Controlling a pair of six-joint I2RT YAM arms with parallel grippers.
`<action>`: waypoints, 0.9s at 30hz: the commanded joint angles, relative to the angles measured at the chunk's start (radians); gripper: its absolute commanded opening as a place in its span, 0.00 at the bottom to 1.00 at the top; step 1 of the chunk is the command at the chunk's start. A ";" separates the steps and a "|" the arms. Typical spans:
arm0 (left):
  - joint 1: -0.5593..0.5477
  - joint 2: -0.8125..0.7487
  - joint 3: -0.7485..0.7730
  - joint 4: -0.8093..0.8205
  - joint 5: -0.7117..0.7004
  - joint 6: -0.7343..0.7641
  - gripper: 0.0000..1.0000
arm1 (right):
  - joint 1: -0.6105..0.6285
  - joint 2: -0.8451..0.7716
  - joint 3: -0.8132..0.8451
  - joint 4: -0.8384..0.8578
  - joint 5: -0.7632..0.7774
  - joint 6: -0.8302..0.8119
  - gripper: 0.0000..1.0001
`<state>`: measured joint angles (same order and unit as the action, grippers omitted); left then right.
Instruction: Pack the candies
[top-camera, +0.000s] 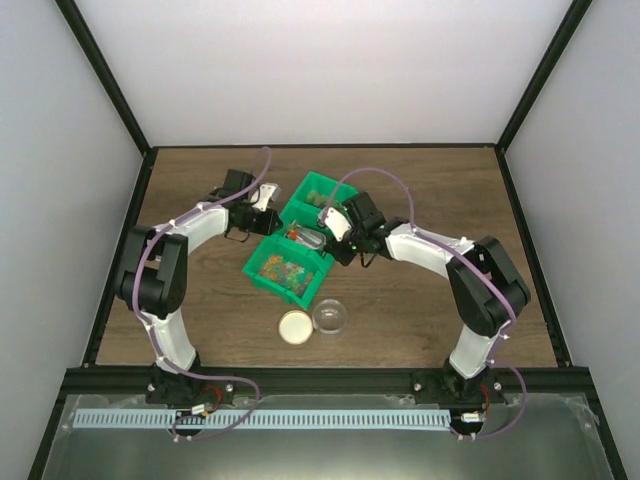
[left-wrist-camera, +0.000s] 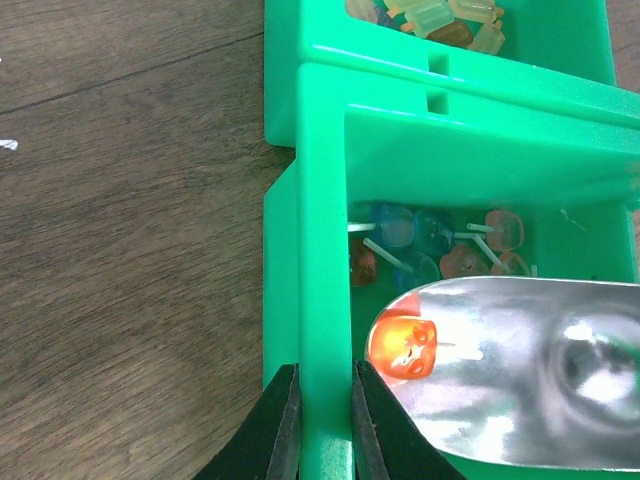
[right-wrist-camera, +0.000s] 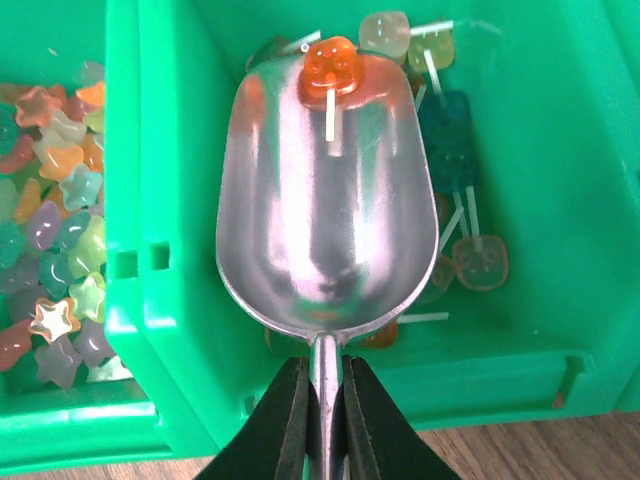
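Candies (right-wrist-camera: 55, 240) fill green bins (right-wrist-camera: 150, 180); right jaws clamp the scoop (right-wrist-camera: 320, 220), left jaws a bin wall (left-wrist-camera: 325, 250).

No legible text or labels

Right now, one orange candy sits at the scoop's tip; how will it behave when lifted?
The orange candy likely slides on the smooth, shiny scoop. Sitting at the open lip, it could drop off if the tip dips. Small, probably light: jerks may flick it.
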<state>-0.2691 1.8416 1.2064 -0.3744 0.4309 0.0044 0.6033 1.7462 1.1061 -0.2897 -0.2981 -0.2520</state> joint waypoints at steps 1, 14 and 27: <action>-0.005 0.016 0.031 -0.002 -0.006 0.012 0.04 | -0.016 -0.038 -0.038 0.137 -0.031 0.015 0.01; 0.004 0.021 0.057 -0.026 -0.018 0.035 0.04 | -0.075 -0.110 -0.140 0.286 -0.070 0.070 0.01; 0.004 0.016 0.075 -0.027 -0.016 0.044 0.04 | -0.085 -0.088 0.027 0.014 0.001 -0.097 0.01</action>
<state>-0.2687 1.8565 1.2415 -0.4072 0.4198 0.0380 0.5205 1.6249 0.9710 -0.0975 -0.3618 -0.2760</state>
